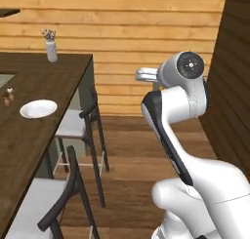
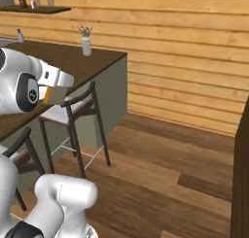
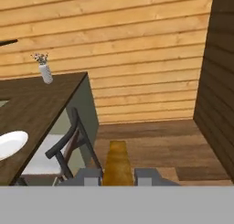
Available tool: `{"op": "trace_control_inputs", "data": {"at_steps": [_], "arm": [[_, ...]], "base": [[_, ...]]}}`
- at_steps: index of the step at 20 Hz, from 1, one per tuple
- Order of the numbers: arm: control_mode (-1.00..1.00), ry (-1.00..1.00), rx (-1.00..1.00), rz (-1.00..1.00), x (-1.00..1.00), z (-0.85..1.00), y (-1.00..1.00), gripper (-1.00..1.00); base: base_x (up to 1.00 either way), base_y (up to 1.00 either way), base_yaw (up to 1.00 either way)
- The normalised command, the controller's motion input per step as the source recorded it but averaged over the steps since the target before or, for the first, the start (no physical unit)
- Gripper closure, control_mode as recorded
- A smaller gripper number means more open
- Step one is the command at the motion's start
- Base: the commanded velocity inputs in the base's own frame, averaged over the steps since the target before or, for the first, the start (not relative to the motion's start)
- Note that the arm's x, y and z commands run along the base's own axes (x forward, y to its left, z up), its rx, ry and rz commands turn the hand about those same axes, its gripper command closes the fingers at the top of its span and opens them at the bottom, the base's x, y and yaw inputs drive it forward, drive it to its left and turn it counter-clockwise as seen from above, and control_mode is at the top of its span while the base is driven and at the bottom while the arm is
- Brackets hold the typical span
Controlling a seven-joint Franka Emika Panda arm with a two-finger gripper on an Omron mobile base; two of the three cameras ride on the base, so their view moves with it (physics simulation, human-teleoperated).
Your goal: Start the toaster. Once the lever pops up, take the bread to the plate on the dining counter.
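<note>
Square slice of tan toasted bread with a darker brown crust [image 3: 118, 162], seen edge-on in the hand view, clamped upright between the two dark tips of the claw [image 3: 118, 176]. In the right base view, a sliver of the same slice showing at the claw, near the left edge, level with the surface rim. Carried in the air, beside the near right edge of the long dark brown wood-grain dining surface [image 1: 29, 135], not yet over it.

Plain round white plate [image 1: 38, 108] lying to the left on that surface, well apart from the slice. Just left of the plate, two small shakers [image 1: 8, 95]. At the far end, a white vase with dried flowers [image 1: 51, 48]. Dark-framed chairs with pale seats [image 1: 80, 123] tucked along the near right side, between arm and plate.

Step in hand, by judgement: carrying the slice to the plate. Best done by swinging left above the chair backs, keeping grip steady, turning the slice flat over the plate's middle, lowering until almost touching, then releasing. Risk: clipping a chair back, or dropping from height so the slice slides off.
</note>
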Motion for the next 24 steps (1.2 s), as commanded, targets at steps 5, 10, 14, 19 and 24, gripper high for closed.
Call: {"op": "trace_control_inputs", "data": {"at_steps": [5, 10, 14, 19, 24], "arm": [[1.0, 0.0, 0.0, 0.0, 0.0, 0.0, 0.0, 1.0], [1.0, 0.0, 0.0, 0.0, 0.0, 0.0, 0.0, 1.0], [1.0, 0.0, 0.0, 0.0, 0.0, 0.0, 0.0, 1.0], [1.0, 0.0, 0.0, 0.0, 0.0, 0.0, 0.0, 1.0], [1.0, 0.0, 0.0, 0.0, 0.0, 0.0, 0.0, 1.0]], "base": [[0.5, -0.46, 0.59], [0.5, -0.51, 0.57], [0.47, -0.56, 0.55], [0.35, -0.62, 0.54], [0.21, -0.7, 0.52]]}}
